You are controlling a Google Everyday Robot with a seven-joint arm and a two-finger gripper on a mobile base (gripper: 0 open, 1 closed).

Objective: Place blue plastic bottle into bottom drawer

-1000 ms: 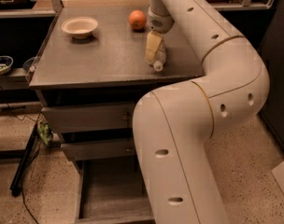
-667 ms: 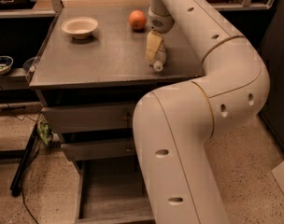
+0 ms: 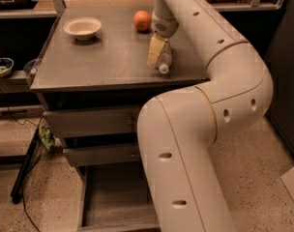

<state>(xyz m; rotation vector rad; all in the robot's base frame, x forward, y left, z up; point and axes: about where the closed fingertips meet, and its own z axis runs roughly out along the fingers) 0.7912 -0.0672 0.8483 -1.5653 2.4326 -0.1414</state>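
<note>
The blue plastic bottle (image 3: 165,60) lies on the grey cabinet top (image 3: 98,57) near its right front edge, with its white cap (image 3: 163,69) pointing toward the front. My gripper (image 3: 158,51) reaches down from the wrist right at the bottle and covers its left side. The bottle still rests on the top. The bottom drawer (image 3: 113,197) is pulled open below, and its flat grey interior holds nothing. My white arm crosses in front of its right part.
An orange (image 3: 142,20) sits just behind the gripper. A cream bowl (image 3: 82,27) stands at the back left of the top. Two shut drawers (image 3: 89,122) are above the open one. A side shelf with a small dish (image 3: 1,65) and floor cables (image 3: 26,173) are at the left.
</note>
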